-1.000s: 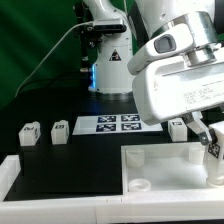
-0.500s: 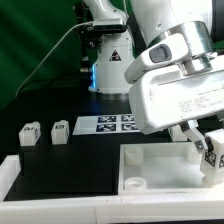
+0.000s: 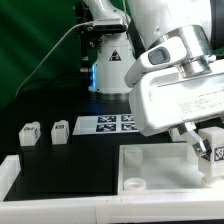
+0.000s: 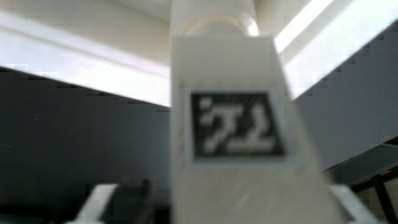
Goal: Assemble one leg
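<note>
My gripper (image 3: 207, 150) is shut on a leg (image 3: 215, 155), a small white block with a black-and-white tag. It holds the leg above the right end of the large white slab (image 3: 150, 165); I cannot tell whether the leg touches the slab. In the wrist view the leg (image 4: 231, 120) fills the middle, its tag facing the camera, between my two fingers (image 4: 98, 205). Two more legs (image 3: 28, 133) (image 3: 60, 130) stand on the dark table at the exterior view's left.
The marker board (image 3: 108, 124) lies flat behind the slab. A white ledge (image 3: 8, 172) runs along the front at the exterior view's left. The slab has a round socket (image 3: 136, 184) near its front corner. The arm's bulky white body fills the upper right.
The gripper with the leg has shifted a little down in the exterior view. The arm's body now hides a leg that stood behind the slab.
</note>
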`<state>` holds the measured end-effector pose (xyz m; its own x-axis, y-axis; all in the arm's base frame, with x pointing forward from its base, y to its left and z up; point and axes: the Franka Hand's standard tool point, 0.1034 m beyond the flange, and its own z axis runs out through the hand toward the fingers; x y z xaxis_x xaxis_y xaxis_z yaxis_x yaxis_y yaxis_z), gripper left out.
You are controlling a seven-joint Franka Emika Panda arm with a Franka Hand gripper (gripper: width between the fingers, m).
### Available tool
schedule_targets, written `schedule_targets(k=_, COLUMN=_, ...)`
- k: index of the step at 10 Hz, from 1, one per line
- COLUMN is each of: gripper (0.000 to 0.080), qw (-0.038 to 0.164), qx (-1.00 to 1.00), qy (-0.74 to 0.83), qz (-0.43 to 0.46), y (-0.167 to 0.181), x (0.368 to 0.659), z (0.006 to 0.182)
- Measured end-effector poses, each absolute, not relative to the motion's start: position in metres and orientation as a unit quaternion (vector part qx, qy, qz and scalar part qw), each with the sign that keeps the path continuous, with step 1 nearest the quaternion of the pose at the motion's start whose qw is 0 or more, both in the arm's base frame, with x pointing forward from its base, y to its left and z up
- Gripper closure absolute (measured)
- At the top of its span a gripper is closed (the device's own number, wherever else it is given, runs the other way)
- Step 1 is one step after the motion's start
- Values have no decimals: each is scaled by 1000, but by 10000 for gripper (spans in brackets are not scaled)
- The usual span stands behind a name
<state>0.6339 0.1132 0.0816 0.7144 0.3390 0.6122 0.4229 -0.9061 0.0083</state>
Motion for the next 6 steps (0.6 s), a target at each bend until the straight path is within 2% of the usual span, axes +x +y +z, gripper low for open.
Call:
schedule_targets(k=1, gripper=281, qw=66, qx=-924, qy=-206, qz=-317, y=113, x=634, z=82)
schedule_targets(k=2, gripper=174, qw=66, qx=-924, qy=-206, qz=-317, y=113, x=634, z=81)
schedule_targets(k=6, gripper=150, qw=66, qx=-924, qy=-206, qz=-316, y=113, x=634, z=81)
